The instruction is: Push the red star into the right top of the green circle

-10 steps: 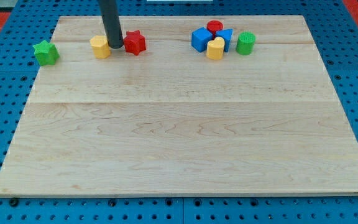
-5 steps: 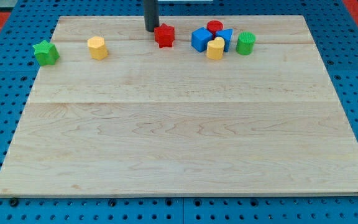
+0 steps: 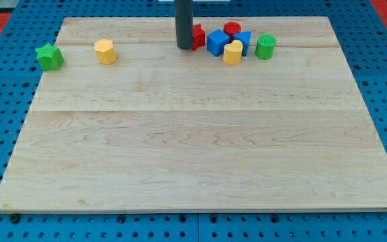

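Observation:
The red star (image 3: 198,35) lies near the view's top, partly hidden behind my rod, touching the left side of a blue block (image 3: 216,42). My tip (image 3: 184,47) rests on the board right against the star's left side. The green circle (image 3: 265,47) stands at the right end of the cluster, about a hundred pixels to the right of the star.
Between star and green circle sit the blue block, a second blue block (image 3: 244,40), a red cylinder (image 3: 232,29) and a yellow block (image 3: 232,53). A yellow hexagon (image 3: 105,52) and a green star (image 3: 49,57) lie at the view's top left on the wooden board (image 3: 193,134).
My tip has moved right along the view's top, pushing the red star away from the yellow hexagon and up against the blue block.

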Motion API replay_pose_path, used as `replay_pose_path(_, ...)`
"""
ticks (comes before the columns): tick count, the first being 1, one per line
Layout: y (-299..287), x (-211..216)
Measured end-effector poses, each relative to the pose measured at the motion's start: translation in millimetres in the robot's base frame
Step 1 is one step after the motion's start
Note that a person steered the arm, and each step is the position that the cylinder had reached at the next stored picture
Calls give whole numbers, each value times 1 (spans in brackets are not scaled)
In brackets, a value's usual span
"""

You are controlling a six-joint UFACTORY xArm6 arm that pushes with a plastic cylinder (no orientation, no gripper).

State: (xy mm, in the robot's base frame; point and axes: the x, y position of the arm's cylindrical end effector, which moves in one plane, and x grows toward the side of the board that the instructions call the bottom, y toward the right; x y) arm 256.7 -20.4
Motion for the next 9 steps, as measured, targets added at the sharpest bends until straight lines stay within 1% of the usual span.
replay_pose_path(1, 3, -30)
replay_pose_path(2, 9, -44)
replay_pose_path(3, 51, -45)
replay_pose_path(4, 114, -48)
replay_pose_path(6, 99, -64)
replay_pose_path(7, 98, -65)
replay_pose_path(8, 154, -64)
replay_pose_path(9, 224, -40)
